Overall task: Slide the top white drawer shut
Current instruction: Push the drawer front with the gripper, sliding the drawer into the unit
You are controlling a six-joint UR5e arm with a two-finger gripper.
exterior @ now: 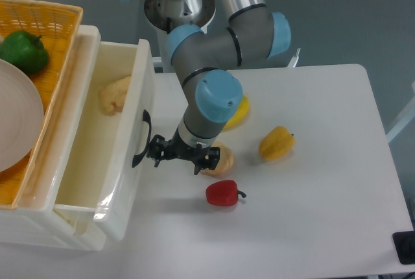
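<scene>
The top white drawer (133,181) stands partly open at the left, its front panel with the curved black handle (140,140) facing right. A pale yellow food piece (113,95) lies inside it. My gripper (183,157) hangs just right of the front panel, pointing down and open, with nothing between its fingers. Its left finger (157,156) sits at the handle, against the drawer front.
An orange wicker basket (45,16) on top of the unit holds a green pepper (23,50) and a white plate (16,123). On the table lie a peach-coloured piece (222,159) beside the gripper, a red pepper (223,193), a yellow pepper (277,143) and a yellow piece (238,111). The lower drawer (78,230) juts out a little.
</scene>
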